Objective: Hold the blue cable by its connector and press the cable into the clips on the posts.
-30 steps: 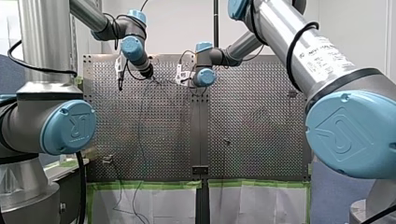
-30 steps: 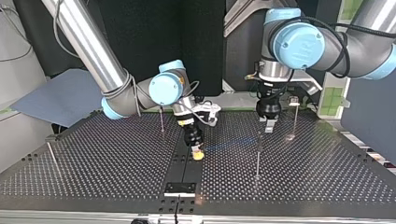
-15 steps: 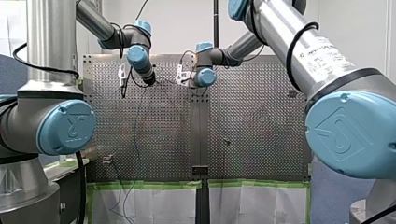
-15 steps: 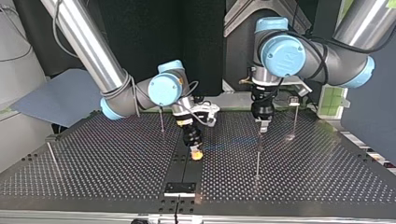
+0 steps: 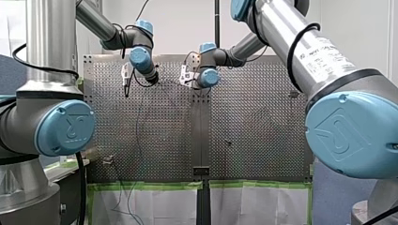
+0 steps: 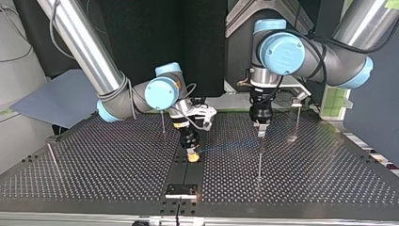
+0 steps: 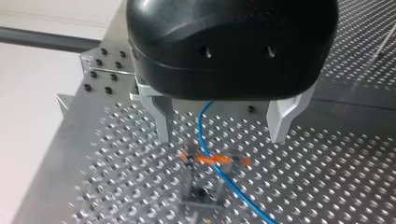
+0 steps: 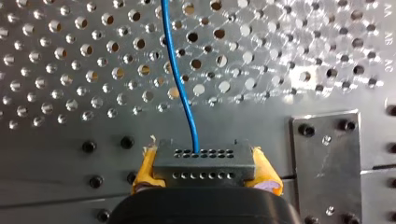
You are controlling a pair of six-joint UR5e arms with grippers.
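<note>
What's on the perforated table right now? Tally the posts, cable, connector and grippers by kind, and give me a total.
Posts: 4
Blue cable: 1
Connector: 1
Grippers: 2, my left gripper and my right gripper
Total: 8
</note>
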